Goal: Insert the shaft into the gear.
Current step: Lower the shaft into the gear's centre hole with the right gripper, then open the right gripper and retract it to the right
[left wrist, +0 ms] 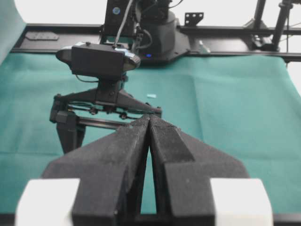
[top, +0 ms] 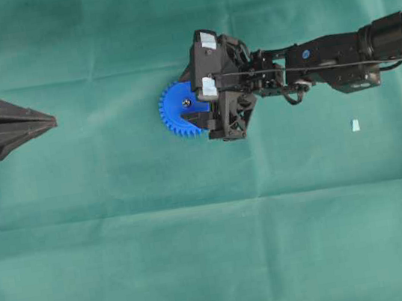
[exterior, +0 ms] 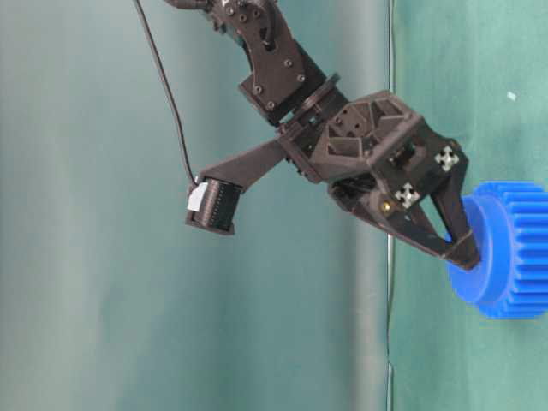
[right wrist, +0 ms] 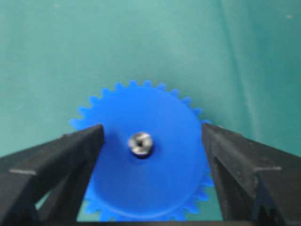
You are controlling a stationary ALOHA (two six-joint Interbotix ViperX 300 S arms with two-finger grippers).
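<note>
Your shaft [right wrist: 140, 143] sits upright in the centre hole of the gear [right wrist: 146, 165]; in the right wrist view you see only its silvery round end, standing slightly proud of the blue face; in the overhead view it shows as a small grey spot [top: 185, 103] at the gear's middle. The gear [top: 180, 110] lies flat on the green cloth [top: 202, 256], a little left of the table's centre as you look from above; its teeth run clear around the exposed rim.

Your right claw [right wrist: 150, 141] hangs over the gear with its jaws spread wide, one finger [right wrist: 70, 155] on each side of the hub, grasping nothing; the shaft stands free between them. From table level you see the claw [exterior: 458, 235] tilted down, its fingertips close to the gear's [exterior: 505, 248] raised hub; whether they touch it you cannot tell.

Your left claw [top: 49, 122] rests well apart at the table's left edge; its two fingers [left wrist: 127, 150] are pressed together, clenched on nothing.

A small pale blue bit [top: 355, 125] lies on the cloth to the right, beneath the right arm's line, well away from the gear.
</note>
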